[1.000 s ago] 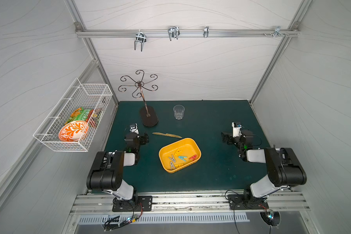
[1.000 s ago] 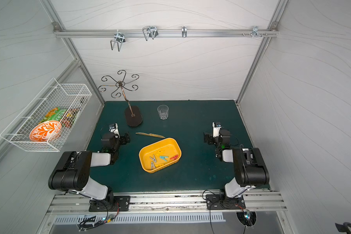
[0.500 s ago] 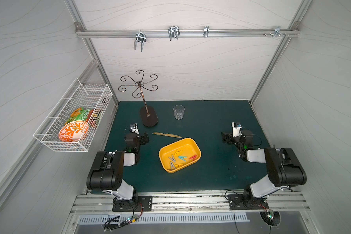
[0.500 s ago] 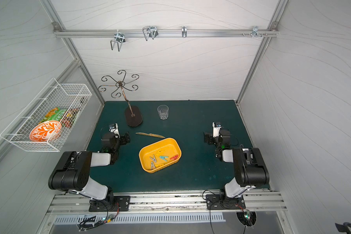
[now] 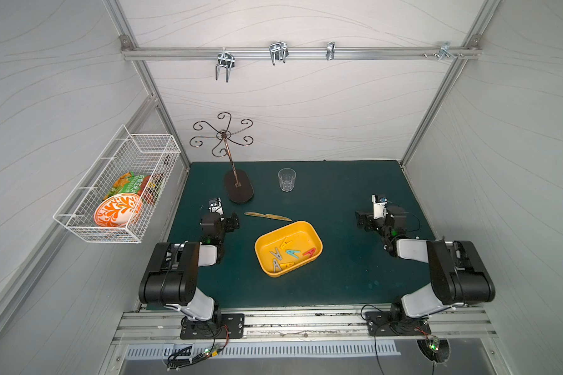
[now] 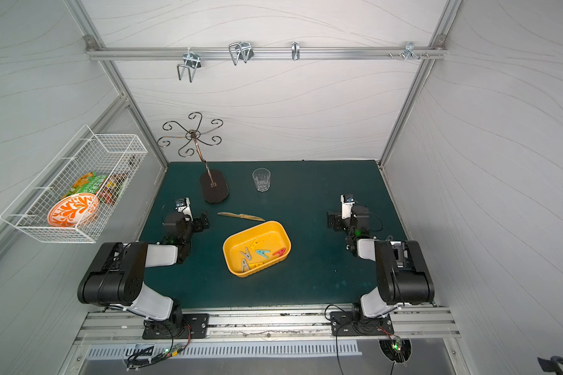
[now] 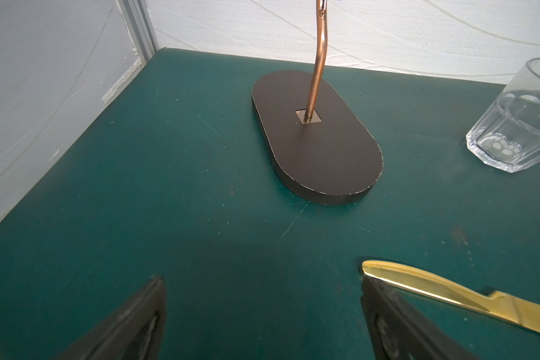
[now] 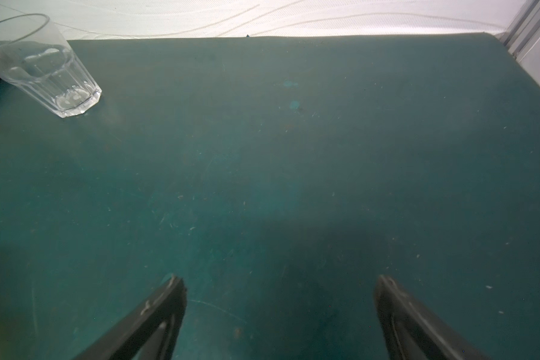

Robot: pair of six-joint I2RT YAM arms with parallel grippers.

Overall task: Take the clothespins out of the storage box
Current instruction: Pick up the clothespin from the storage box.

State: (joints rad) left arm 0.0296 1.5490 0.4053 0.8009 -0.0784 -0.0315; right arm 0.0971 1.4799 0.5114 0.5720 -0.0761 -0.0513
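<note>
Nothing has moved since a second ago: both arms rest low as before, and the storage box (image 5: 301,235) lies where it did. It sits near the middle of the tabletop (image 5: 338,279), a little toward the front edge where the arm bases are, and is turned at a slant. All six clothespins (image 5: 292,253) lie loose inside it: two grey, two yellow, one light blue and one red. Near the left edge, the left claw (image 7: 262,290) hangs low over the tabletop, spread wide and empty, with the tip of the knife (image 7: 449,293) near one finger. Near the right edge, the right claw (image 8: 279,286) is likewise spread wide and grips nothing. Toward the far edge stand the glass (image 5: 286,180) and the stand (image 5: 239,191).
</note>
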